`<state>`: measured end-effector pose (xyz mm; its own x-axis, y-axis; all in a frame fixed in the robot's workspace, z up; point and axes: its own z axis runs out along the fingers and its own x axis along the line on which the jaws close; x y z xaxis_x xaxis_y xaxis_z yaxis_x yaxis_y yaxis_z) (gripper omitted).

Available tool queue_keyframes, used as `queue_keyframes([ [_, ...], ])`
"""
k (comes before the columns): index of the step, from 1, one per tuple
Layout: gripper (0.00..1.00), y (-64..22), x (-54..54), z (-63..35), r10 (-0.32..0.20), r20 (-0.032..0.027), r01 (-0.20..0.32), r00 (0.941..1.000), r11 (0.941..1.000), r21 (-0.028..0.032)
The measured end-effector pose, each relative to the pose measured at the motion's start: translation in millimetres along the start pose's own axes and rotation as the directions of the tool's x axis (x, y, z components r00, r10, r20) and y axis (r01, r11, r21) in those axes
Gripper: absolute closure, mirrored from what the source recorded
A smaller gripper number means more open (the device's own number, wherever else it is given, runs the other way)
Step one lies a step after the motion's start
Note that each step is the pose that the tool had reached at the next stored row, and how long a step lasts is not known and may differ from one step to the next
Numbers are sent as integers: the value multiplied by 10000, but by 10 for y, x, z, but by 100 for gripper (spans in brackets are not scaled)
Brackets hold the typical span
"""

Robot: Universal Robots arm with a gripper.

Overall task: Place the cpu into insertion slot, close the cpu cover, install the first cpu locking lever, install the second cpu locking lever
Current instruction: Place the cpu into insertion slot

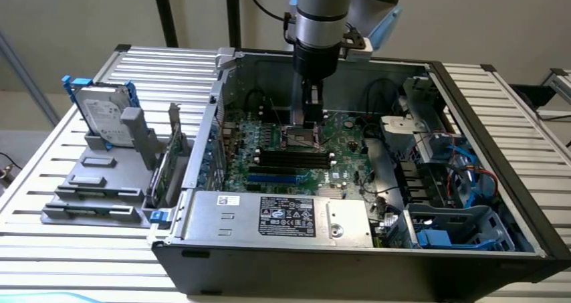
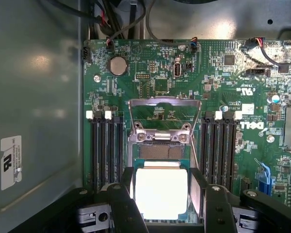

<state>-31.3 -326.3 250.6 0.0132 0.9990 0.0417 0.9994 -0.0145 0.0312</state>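
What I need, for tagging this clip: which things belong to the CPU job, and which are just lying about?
Job in hand:
gripper
cpu, at the gripper
insertion slot
cpu cover, open
green motherboard

Just lying about:
hard drive
power supply box
memory slots
coin cell battery

The silvery cpu (image 2: 161, 191) is held level above the grey-brown slot (image 2: 160, 152); the metal cover (image 2: 165, 101) stands flipped open.
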Motion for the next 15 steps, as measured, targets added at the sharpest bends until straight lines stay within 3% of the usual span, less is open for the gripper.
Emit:
queue_keyframes([
  [15,45,-9,10,272,32,5,-32,10000,10000,0],
])
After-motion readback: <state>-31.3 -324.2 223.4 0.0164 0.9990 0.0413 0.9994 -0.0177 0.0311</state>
